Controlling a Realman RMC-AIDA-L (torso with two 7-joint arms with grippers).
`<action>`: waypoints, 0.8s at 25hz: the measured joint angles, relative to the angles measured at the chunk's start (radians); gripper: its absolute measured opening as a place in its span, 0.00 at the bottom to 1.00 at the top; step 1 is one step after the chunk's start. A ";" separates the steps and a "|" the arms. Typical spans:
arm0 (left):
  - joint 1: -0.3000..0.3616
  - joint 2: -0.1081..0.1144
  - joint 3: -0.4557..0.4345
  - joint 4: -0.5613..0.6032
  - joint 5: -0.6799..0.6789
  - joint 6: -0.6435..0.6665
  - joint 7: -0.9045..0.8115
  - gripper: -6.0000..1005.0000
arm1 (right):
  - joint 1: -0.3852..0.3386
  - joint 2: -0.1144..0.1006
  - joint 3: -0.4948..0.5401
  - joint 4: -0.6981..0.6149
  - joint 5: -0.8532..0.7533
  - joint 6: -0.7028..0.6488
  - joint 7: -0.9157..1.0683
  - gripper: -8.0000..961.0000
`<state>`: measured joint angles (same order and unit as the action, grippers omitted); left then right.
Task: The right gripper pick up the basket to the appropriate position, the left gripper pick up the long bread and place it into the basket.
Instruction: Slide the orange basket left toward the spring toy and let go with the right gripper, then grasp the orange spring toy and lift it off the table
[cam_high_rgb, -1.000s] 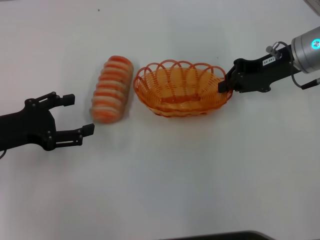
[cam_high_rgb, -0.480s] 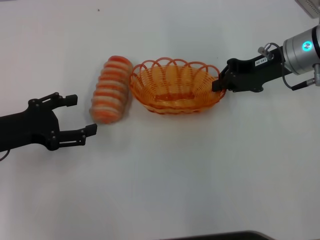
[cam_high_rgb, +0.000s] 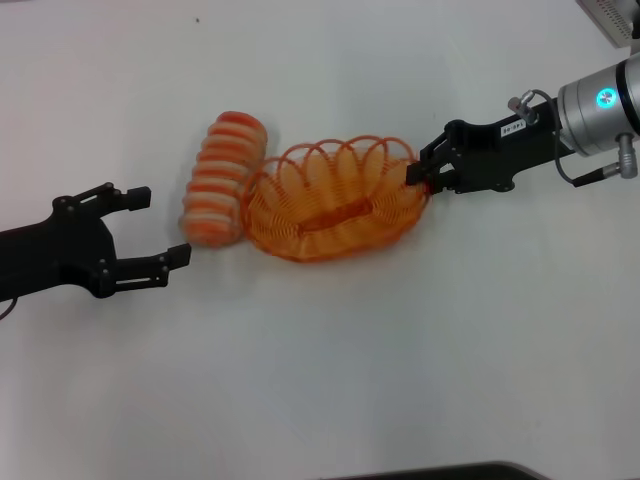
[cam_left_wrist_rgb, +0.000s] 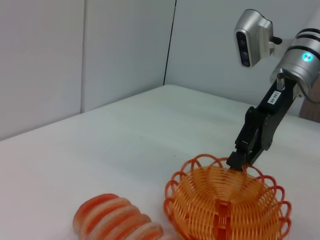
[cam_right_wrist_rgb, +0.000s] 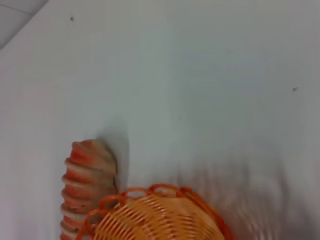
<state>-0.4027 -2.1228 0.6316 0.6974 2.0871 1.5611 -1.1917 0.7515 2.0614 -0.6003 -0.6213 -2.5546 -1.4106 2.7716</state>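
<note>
The orange wire basket (cam_high_rgb: 330, 205) sits about level on the table. My right gripper (cam_high_rgb: 418, 174) is starting to open at the basket's right rim; it also shows in the left wrist view (cam_left_wrist_rgb: 239, 161) at the far rim of the basket (cam_left_wrist_rgb: 227, 207). The long bread (cam_high_rgb: 223, 177), striped orange-red and cream, lies on the white table just left of the basket, touching or nearly touching its rim. My left gripper (cam_high_rgb: 158, 228) is open and empty, a little left of the bread's near end. The right wrist view shows the bread (cam_right_wrist_rgb: 86, 180) and the basket (cam_right_wrist_rgb: 160, 220).
The white table (cam_high_rgb: 330, 350) carries only these things in view. A dark edge shows at the bottom of the head view. A grey object sits at the far right corner (cam_high_rgb: 612, 15). A camera head (cam_left_wrist_rgb: 254, 37) and walls show behind the table in the left wrist view.
My right gripper has moved left and lowered the basket onto the table, pushing it closer to the bread. The left gripper has barely moved.
</note>
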 joint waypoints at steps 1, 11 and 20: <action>0.001 0.000 -0.001 0.002 0.000 0.000 -0.001 0.91 | -0.001 0.000 -0.001 0.000 0.005 -0.002 0.003 0.22; -0.003 -0.001 -0.029 0.004 -0.001 0.003 -0.006 0.91 | -0.019 -0.005 -0.004 -0.021 0.023 -0.021 0.002 0.47; -0.004 0.001 -0.054 -0.024 -0.045 0.010 -0.009 0.90 | -0.095 -0.042 0.007 -0.203 0.204 -0.037 -0.300 0.85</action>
<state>-0.4066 -2.1220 0.5772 0.6733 2.0423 1.5711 -1.2008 0.6564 2.0199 -0.5931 -0.8239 -2.3510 -1.4480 2.4716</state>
